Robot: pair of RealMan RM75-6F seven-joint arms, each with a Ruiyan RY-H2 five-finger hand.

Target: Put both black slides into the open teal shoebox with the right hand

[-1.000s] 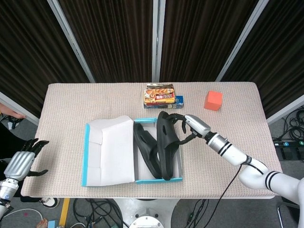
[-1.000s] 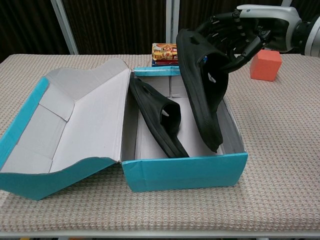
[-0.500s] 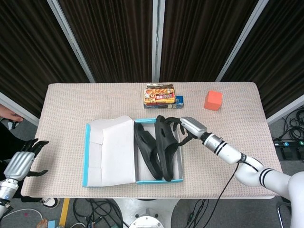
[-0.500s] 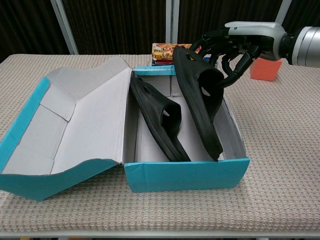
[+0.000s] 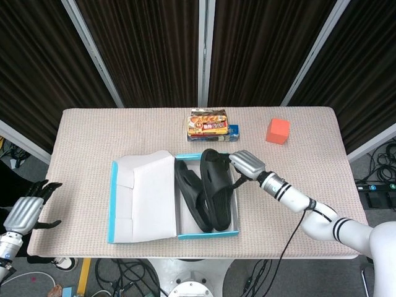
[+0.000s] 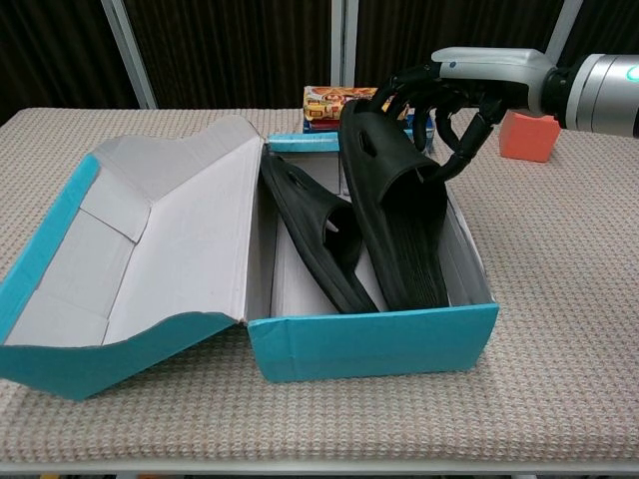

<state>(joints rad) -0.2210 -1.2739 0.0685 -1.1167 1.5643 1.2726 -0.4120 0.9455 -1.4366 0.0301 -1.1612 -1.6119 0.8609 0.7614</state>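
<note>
Two black slides already sit inside the teal shoebox (image 5: 112, 204), so the judgement is that only the letting-go remains. Starting at the far left, the left hand (image 5: 26, 211) hangs off the edge of the surface (image 5: 80, 142) with its fingers spread and nothing in them, well apart from the box and of no use here. Next comes the box lid (image 6: 150, 249), folded open to the left and lying clear of the tray. Inside the tray the left slide (image 6: 315, 235) rests tilted, its long axis running front to back. Just beside it, touching or nearly so, the right slide (image 6: 399, 225) lies along the same axis, its near end down against the front wall and its far end raised above the back rim. That raised end is where the right hand (image 6: 449, 85) grips: its fingers (image 6: 399, 82) curl over the slide's edge from above and behind, so the slide runs from them toward the camera and downward. Releasing it should call for opening those fingers and drawing back up and to the right. Behind the box a snack packet (image 5: 210, 125) lies near the hand's path; an orange block (image 5: 278, 130) sits further right, apart from everything.
</note>
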